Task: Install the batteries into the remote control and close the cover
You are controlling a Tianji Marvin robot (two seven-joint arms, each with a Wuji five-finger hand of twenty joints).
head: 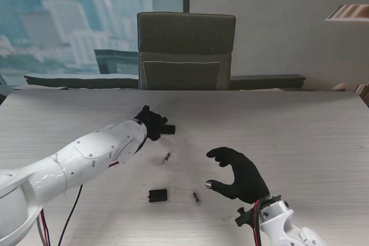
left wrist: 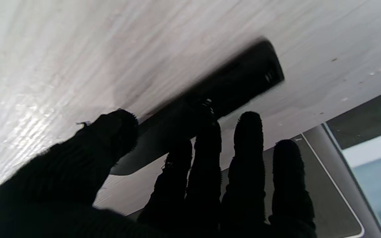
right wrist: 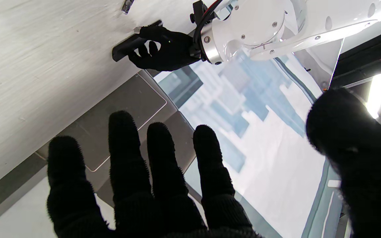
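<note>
Left hand (head: pixel 153 124) fingers curled shut; right hand (head: pixel 242 175) spread

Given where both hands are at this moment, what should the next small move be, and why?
Probably the right hand should lower onto the nearest battery. It hangs open, holding nothing, with that battery lying loose on the table beside it. The left hand already has its fingers around the remote, and a second battery and the cover lie untouched.
</note>
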